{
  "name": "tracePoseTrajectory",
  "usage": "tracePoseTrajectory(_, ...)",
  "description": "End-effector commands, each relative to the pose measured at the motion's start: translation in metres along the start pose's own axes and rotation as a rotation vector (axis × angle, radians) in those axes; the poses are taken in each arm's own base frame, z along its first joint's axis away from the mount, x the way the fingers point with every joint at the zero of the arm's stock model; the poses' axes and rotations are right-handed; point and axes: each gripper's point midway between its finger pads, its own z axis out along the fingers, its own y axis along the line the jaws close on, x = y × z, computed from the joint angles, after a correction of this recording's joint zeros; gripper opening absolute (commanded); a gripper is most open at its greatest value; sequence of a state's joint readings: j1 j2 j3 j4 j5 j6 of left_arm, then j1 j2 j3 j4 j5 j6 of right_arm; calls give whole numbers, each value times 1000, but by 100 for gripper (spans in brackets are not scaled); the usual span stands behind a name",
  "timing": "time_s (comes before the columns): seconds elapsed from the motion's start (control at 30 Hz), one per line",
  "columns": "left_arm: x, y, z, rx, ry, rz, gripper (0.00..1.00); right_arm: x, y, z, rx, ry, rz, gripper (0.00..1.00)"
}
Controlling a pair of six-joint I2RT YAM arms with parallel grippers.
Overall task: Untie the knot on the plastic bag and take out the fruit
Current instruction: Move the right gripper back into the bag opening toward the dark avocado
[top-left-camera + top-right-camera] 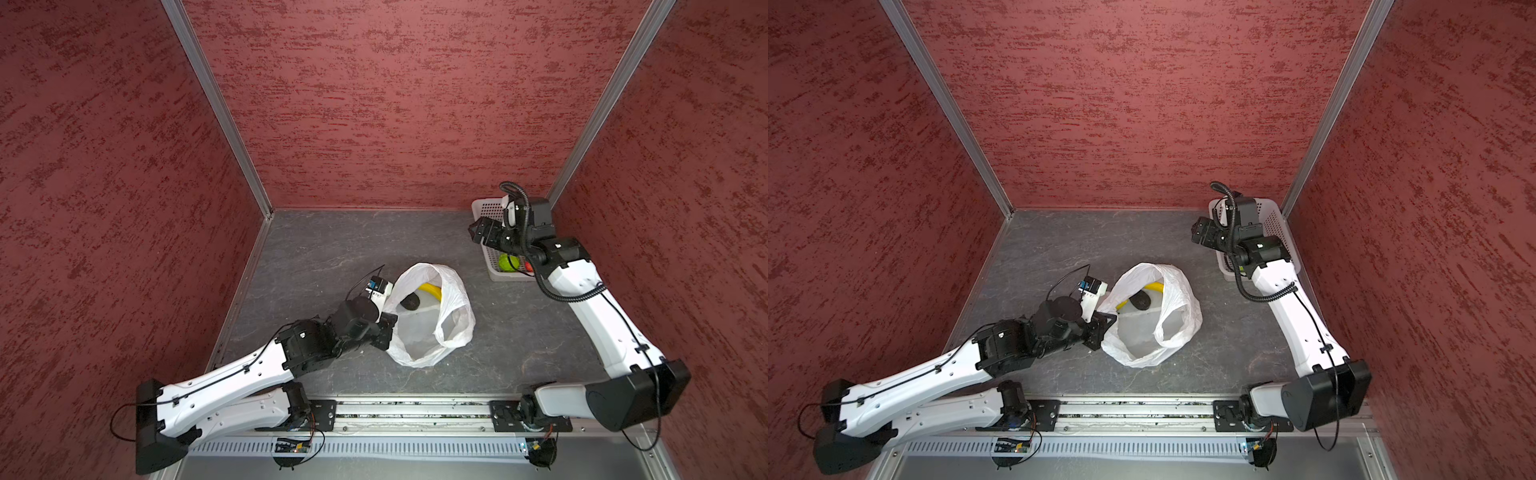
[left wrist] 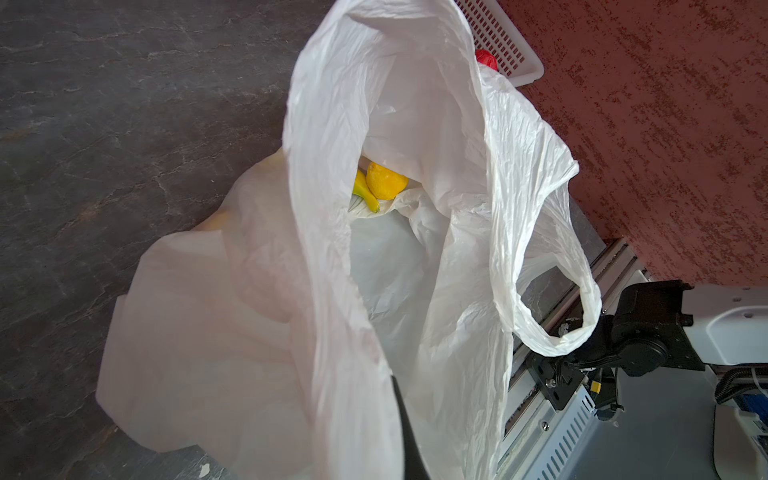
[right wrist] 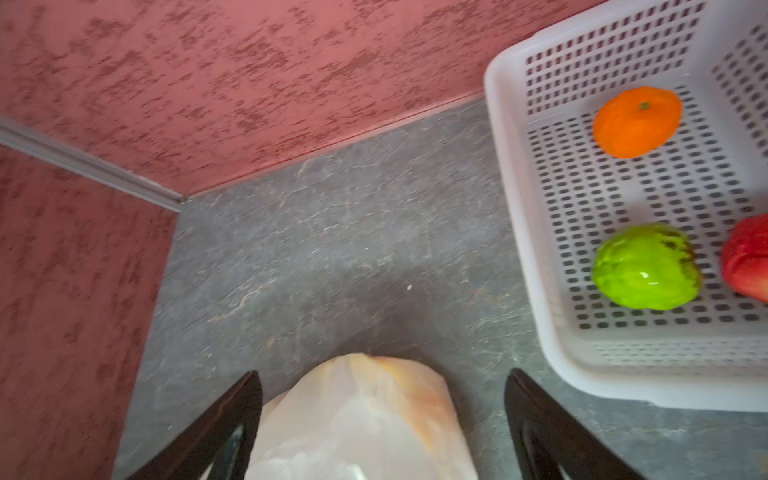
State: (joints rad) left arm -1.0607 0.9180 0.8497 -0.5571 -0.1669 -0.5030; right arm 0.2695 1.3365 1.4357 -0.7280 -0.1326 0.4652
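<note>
Item: thin, translucent white plastic bag [image 1: 453, 299], middle of the grey stone-patterned tabletop [image 1: 324, 257], mouth open.

Inside we count a yellow banana [image 1: 432, 289], a dark avocado [image 1: 410, 301] and a yellow lemon [image 2: 386, 181].

Item: white perforated plastic basket [image 3: 515, 208], far right corner, holding an orange [image 3: 638, 121], a green apple [image 3: 646, 266] and a red apple [image 3: 748, 257].

Left end effector [image 1: 390, 322]: closed on the bag's left rim.

Right end effector [image 1: 477, 232]: spread wide, empty, raised by the basket's left edge.

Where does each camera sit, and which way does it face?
Top views: paired, high in front, looking down on left arm, right arm, plastic bag, basket.
Left wrist: on left arm, looking into plastic bag; shut left hand shows.
Right wrist: on right arm, looking down at basket; open right hand shows.
All share plastic bag, basket.
</note>
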Motion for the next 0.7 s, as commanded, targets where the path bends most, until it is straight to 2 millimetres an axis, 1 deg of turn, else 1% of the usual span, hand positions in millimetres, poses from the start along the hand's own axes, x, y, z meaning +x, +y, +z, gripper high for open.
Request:
tracePoseTrajectory(0.0,-22,-9,-8,20,-72,12,0,26,35,-19,-110,81,27,92)
tracePoseTrajectory(0.13,-27,-11,-10,26,-85,16,0,46,78,-40,-220,131,8,92)
tracePoseTrajectory(0.23,-30,-13,-11,32,-93,13,0,60,104,-52,-287,168,1,92)
tracePoseTrajectory(0.33,-33,-15,-12,40,-100,12,0,78,126,-57,-332,215,-14,91)
tracePoseTrajectory(0.43,-34,-16,-12,40,-102,16,0,97,142,-58,-357,256,-35,91)
tracePoseTrajectory(0.5,-35,-16,-13,39,-102,17,0,110,148,-59,-363,283,-52,91)
tracePoseTrajectory(0.6,-33,-15,-12,37,-98,19,0,132,151,-56,-353,325,-81,90)
tracePoseTrajectory(0.67,-32,-15,-12,38,-98,18,0,145,148,-51,-334,343,-99,89)
